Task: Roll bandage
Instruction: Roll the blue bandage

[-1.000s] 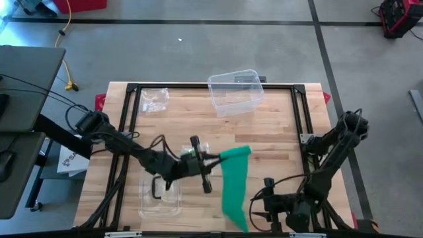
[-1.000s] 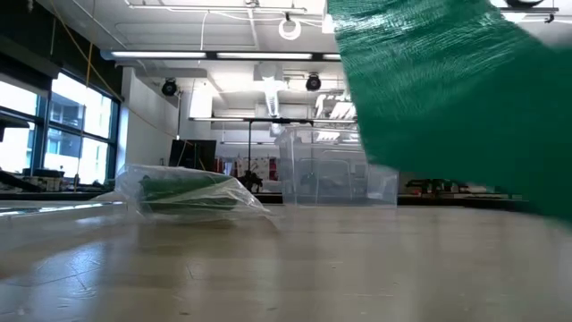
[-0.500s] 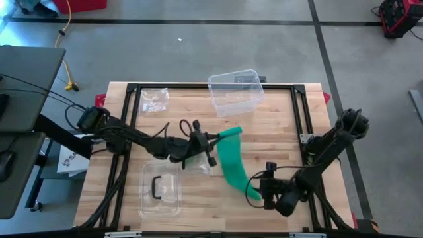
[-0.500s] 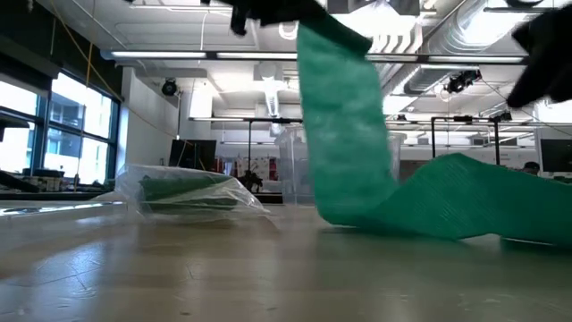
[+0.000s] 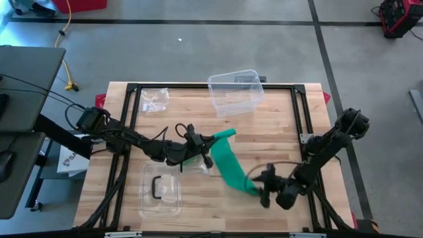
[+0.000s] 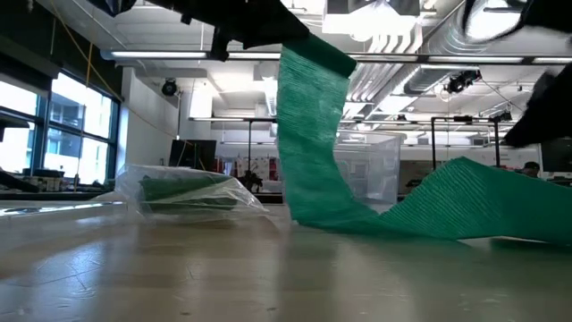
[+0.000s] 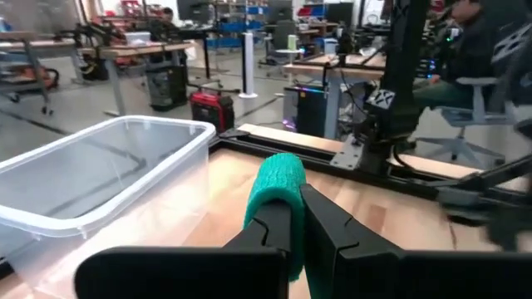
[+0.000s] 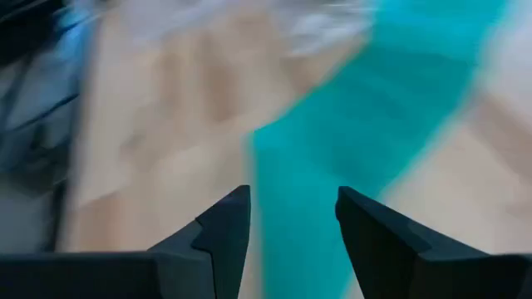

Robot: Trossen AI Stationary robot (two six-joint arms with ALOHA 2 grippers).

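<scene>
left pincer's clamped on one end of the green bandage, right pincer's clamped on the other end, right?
Half right. The left pincer is shut on one end of the green bandage, as the left wrist view shows. The right pincer is not clamped: the right wrist view shows its fingers apart, with the bandage lying beyond them, not gripped.

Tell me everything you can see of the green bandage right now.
The green bandage is a long unrolled strip of ribbed, stretchy-looking fabric. The left end effector is shut on one end, holding it above the table; the strip hangs down, touches the wood, then rises toward the open right end effector.
</scene>
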